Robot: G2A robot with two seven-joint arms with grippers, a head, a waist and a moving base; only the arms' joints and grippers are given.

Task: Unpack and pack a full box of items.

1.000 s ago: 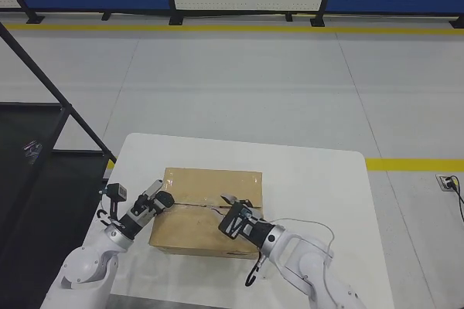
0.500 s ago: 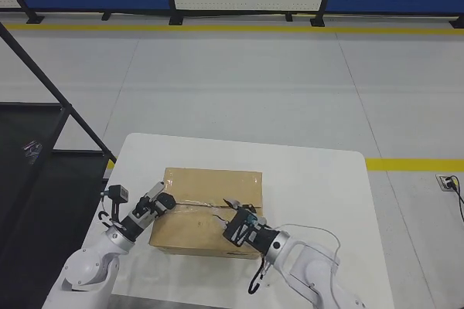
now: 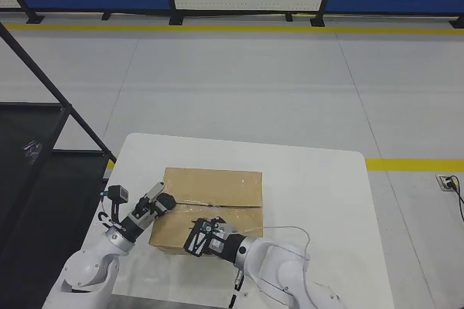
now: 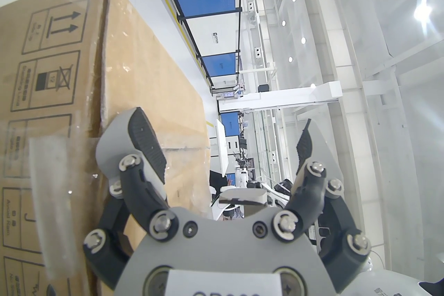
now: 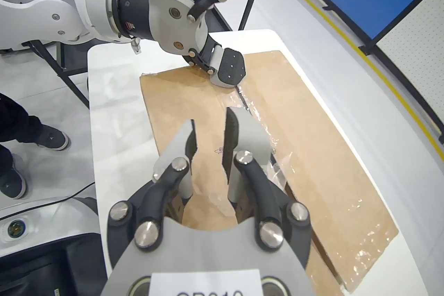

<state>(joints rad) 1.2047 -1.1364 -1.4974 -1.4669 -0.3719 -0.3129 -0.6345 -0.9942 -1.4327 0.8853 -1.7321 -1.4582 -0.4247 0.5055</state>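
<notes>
Since the earlier frames, the right gripper (image 3: 199,232) has been carried along the near half of the box (image 3: 216,189) top, from beside the middle of the seam toward the box's left end. It is now found near the left gripper (image 3: 161,199), which has been kept at its place. The box has not been shifted.

The cardboard box is seen closed on the white table (image 3: 317,193), toward the robot's side of it, with its flaps shut. Clear tape (image 5: 256,117) is laid, wrinkled, along the centre seam.

In the right wrist view, the right gripper (image 5: 210,122) is held just over the near flap of the box (image 5: 312,144), with its fingers parted by a narrow gap and nothing caught between them. The left gripper (image 5: 255,26) is spread wide: one finger pad (image 5: 229,68) is set on the box top at the left end of the seam, while the other finger is raised clear above it. In the left wrist view, the same wide spread of the left gripper (image 4: 222,124) is shown against the box (image 4: 138,68) edge.
</notes>
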